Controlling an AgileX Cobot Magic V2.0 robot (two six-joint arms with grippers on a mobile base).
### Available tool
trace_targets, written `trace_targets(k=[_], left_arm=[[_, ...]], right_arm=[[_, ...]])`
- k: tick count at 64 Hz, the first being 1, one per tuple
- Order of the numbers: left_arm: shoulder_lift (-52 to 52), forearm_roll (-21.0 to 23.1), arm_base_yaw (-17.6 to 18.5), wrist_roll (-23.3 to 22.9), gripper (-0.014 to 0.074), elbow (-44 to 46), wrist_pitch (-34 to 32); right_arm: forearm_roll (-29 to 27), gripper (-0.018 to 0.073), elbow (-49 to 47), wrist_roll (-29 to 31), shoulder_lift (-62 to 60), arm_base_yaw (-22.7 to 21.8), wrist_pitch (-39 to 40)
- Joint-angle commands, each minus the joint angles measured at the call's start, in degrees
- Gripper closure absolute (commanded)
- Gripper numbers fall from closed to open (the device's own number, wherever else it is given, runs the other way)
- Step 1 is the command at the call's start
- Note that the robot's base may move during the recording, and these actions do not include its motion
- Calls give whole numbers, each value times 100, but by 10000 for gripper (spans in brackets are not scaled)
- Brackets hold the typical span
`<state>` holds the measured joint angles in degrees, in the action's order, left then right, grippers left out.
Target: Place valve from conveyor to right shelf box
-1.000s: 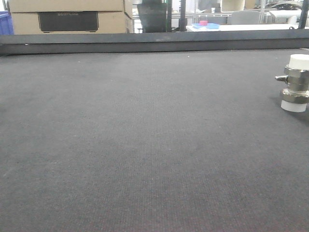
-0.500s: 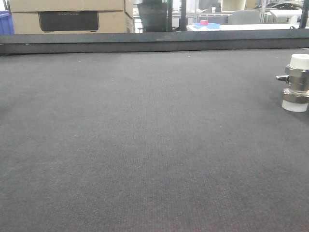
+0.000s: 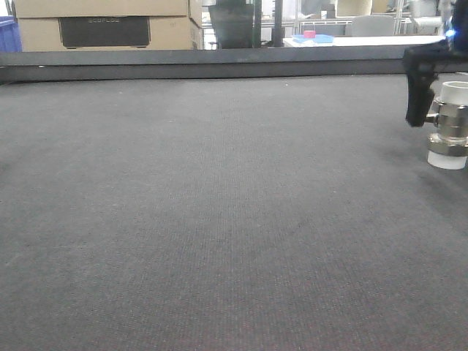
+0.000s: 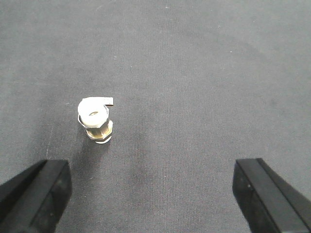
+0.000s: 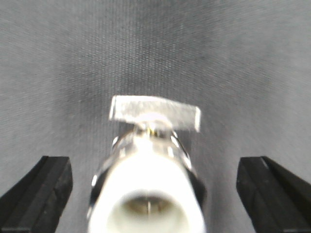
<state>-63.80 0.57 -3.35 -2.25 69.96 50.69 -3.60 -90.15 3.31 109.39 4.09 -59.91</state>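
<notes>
Valve (image 3: 448, 124) upright on conveyor (image 3: 219, 219), far right edge of front view, white caps top and bottom, lever pointing left. Right fingers (image 5: 53, 194) spread wide, valve (image 5: 148, 189) centred in gap, no contact seen. One dark finger (image 3: 418, 88) just beside lever. Left fingers (image 4: 39, 191) also wide, holding nothing. Valve (image 4: 95, 120) stands on conveyor ahead of left finger, outside gap; cannot tell if same piece. Behind rail (image 3: 219, 67): cardboard boxes (image 3: 102, 25), contents not visible; blue bin (image 3: 7, 33) at far left, contents not visible.
</notes>
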Motion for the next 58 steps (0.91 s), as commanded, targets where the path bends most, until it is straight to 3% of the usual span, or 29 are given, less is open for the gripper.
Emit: trace_targets(k=[1, 6, 12, 23, 26, 40, 49, 58], left_arm=[[4, -2, 36, -44, 30, 43, -25], [4, -2, 36, -44, 30, 43, -25], [4, -2, 36, -44, 30, 43, -25], [4, -2, 36, -44, 30, 43, 151], [4, -2, 36, -44, 30, 53, 220], [-268, -259, 5, -7, 30, 496, 1068], [-774, -252, -253, 369, 30, 1103, 1906], [-1325, 13, -574, 885, 30, 1661, 1927]], right_arm=[[29, -9, -60, 76, 60, -4, 122], [29, 11, -60, 90, 71, -4, 223], [39, 142, -60, 130, 70, -4, 298], [130, 631, -60, 130, 70, -4, 238], [145, 728, -60, 130, 70, -4, 215], [71, 713, -49, 130, -276, -4, 118], [-36, 713, 74, 130, -738, 5, 151], [-46, 713, 531, 130, -1291, 32, 335]])
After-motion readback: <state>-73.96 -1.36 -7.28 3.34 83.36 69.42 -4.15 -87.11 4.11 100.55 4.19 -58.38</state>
